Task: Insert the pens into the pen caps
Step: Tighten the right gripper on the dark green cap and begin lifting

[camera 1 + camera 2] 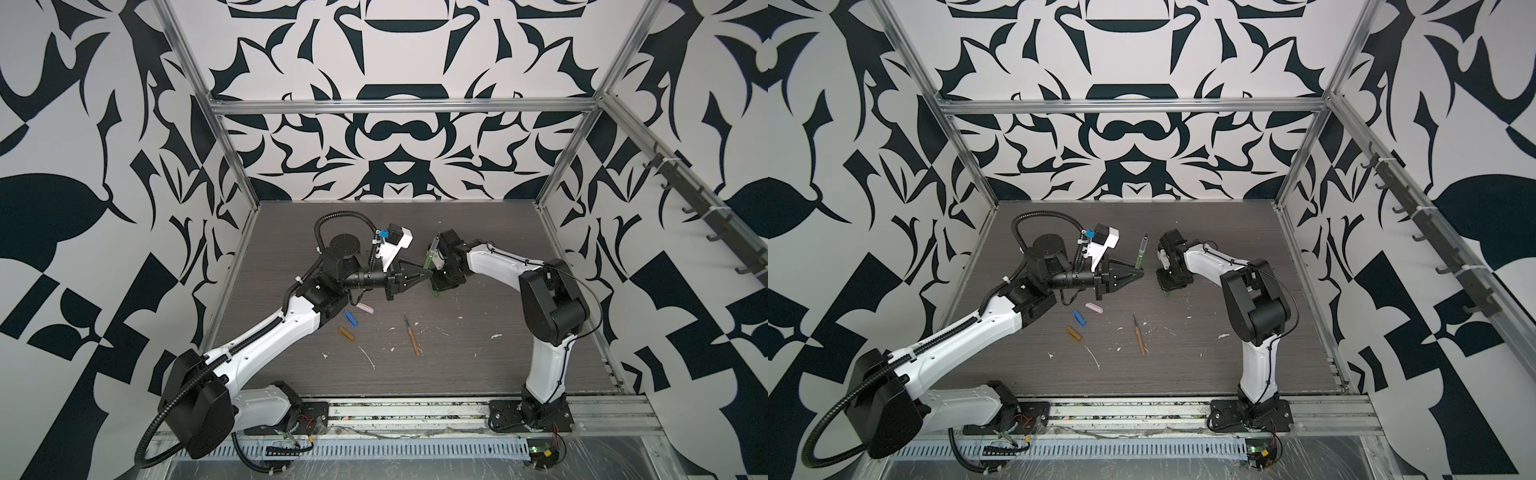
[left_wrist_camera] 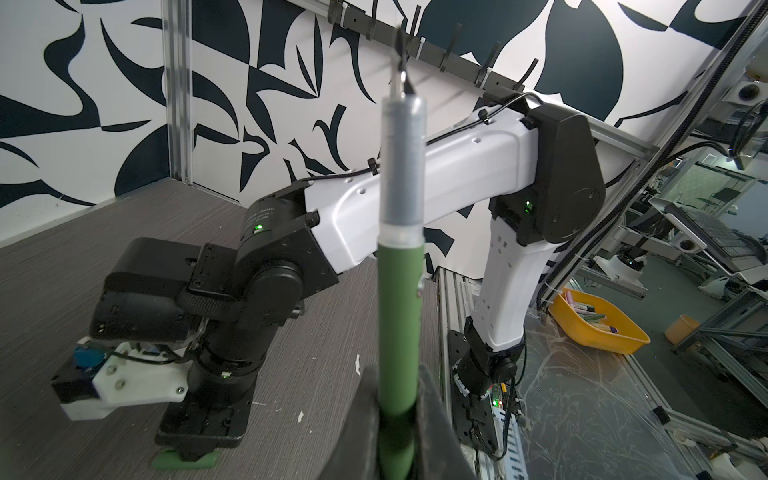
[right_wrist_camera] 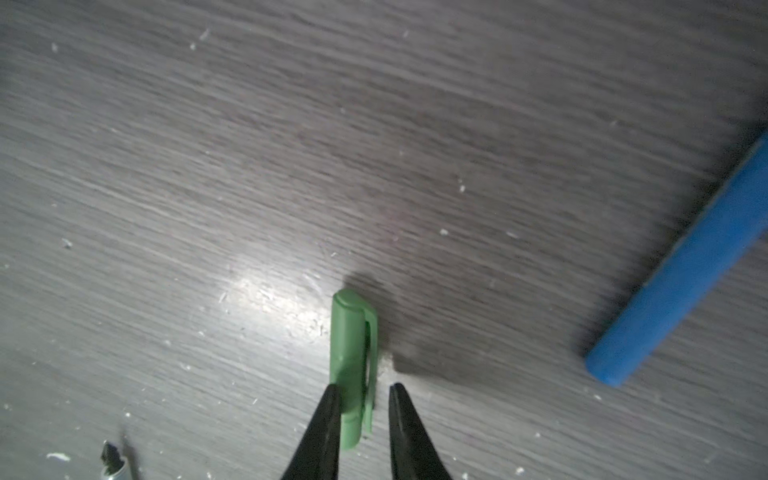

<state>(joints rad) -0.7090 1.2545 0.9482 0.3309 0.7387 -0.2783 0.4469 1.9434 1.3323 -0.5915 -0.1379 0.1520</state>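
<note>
My left gripper (image 1: 428, 272) (image 2: 398, 370) is shut on a dark green pen (image 1: 1140, 251) (image 2: 399, 316) and holds it upright above the table, dark tip up. My right gripper (image 3: 365, 386) points down at the table. Its jaws stand slightly apart around a green pen cap (image 3: 351, 345) (image 2: 185, 459) lying flat; one finger touches the cap and a gap shows at the other. A blue pen (image 3: 685, 266) lies nearby. A pink cap (image 1: 364, 308), a blue cap (image 1: 350, 318), an orange-brown cap (image 1: 346, 333) and an orange-brown pen (image 1: 412, 336) lie in front of the left gripper.
Another pen's dark tip (image 3: 110, 455) shows at the edge of the right wrist view. White flecks (image 1: 368, 357) dot the grey table (image 1: 478, 353). Patterned walls with metal posts close in three sides. A yellow bin (image 2: 598, 324) sits outside the cell.
</note>
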